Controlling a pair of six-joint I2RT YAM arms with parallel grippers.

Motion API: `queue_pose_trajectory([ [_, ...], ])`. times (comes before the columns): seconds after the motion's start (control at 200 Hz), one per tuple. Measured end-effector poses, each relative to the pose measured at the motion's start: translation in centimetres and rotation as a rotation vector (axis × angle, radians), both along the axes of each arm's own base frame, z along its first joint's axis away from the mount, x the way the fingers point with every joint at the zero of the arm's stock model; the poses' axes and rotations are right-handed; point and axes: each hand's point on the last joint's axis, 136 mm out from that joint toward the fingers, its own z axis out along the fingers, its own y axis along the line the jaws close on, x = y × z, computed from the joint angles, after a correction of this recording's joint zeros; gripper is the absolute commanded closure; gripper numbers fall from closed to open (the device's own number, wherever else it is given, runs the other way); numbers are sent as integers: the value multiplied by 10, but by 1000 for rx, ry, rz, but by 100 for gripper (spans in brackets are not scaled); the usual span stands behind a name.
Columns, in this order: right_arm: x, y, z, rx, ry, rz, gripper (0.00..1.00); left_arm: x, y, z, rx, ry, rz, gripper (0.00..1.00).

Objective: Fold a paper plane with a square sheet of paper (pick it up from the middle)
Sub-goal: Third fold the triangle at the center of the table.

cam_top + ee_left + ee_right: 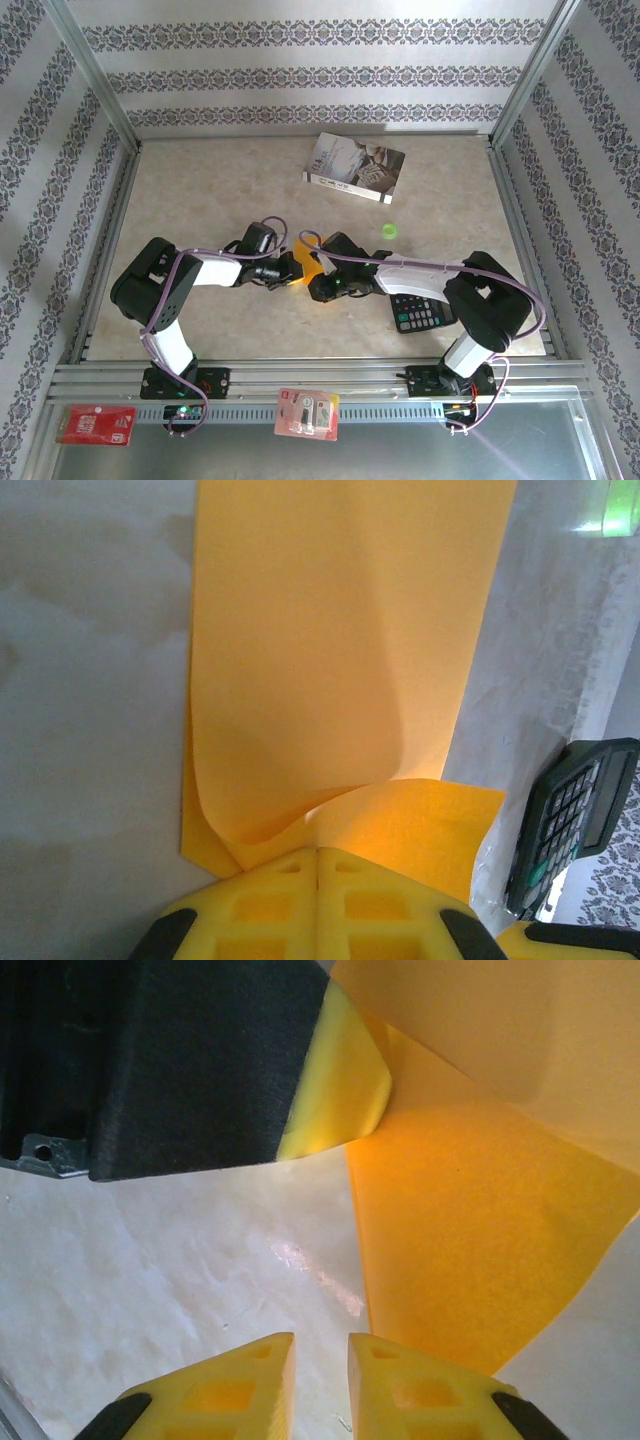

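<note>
I am at an early fold, I think. My left gripper, at the bottom middle of its wrist view, has its yellow fingers pressed together, and the near edge of the thin orange-yellow square sheet of paper curls up into them, so it seems pinched there. My right gripper has a narrow gap between the fingers, with nothing in it, above the pale marbled table.

In the top view the sheet lies at the centre, between both grippers and mostly covered by them. Next, I judge, the raised edge must be carried over the flat part while the right fingers press the sheet down.

I cannot tell whether any crease exists. The black calculator is cut off at the lower right.
</note>
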Motion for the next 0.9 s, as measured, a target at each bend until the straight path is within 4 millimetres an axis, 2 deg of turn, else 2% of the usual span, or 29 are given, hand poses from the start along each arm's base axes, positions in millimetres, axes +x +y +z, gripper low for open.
queue_pose_trajectory([
  [0.15, 4, 2, 1, 42, 29, -6, 80, 2, -2, 0, 25, -4, -8, 100],
  [0.37, 0, 5, -12, 54, 88, 7, 83, 3, -3, 0, 34, -2, -11, 100],
  [0.605, 8, -3, -17, 56, 114, -21, 87, 3, -3, 0, 39, -4, -15, 100],
  [0.744, 5, -9, -25, 46, 125, -29, 89, 3, -3, -1, 43, -7, -20, 100],
  [0.899, 5, -10, -26, 70, 116, -31, 91, 3, -3, 0, 46, -11, -26, 100],
])
